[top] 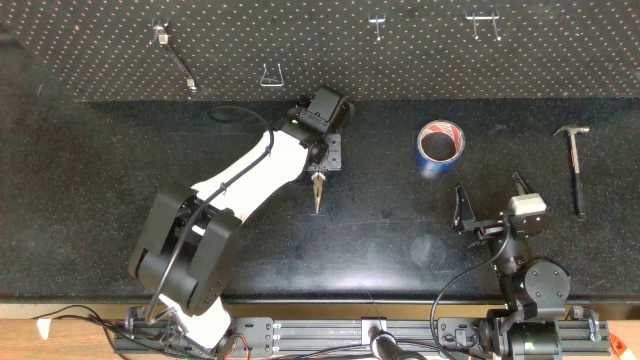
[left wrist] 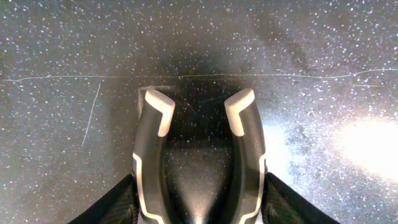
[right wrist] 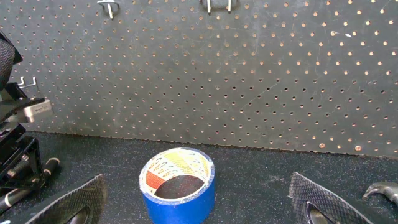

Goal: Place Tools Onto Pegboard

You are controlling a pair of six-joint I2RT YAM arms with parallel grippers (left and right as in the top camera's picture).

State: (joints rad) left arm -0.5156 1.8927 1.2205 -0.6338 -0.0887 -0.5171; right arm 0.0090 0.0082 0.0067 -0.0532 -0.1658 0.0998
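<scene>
Left fingers (left wrist: pixel 155 112) closed on a pointed tool, low over the desk (top: pixel 100 180). Right fingers (right wrist: pixel 81 199) wide open, empty, facing blue tape roll (right wrist: pixel 180 200); hammer (top: pixel 575 170) lies near right edge.

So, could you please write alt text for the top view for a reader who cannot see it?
A black table fronts a pegboard; the left gripper grips a pointed tool near the board. The right gripper, open, sits back from a blue tape roll and a hammer.
</scene>
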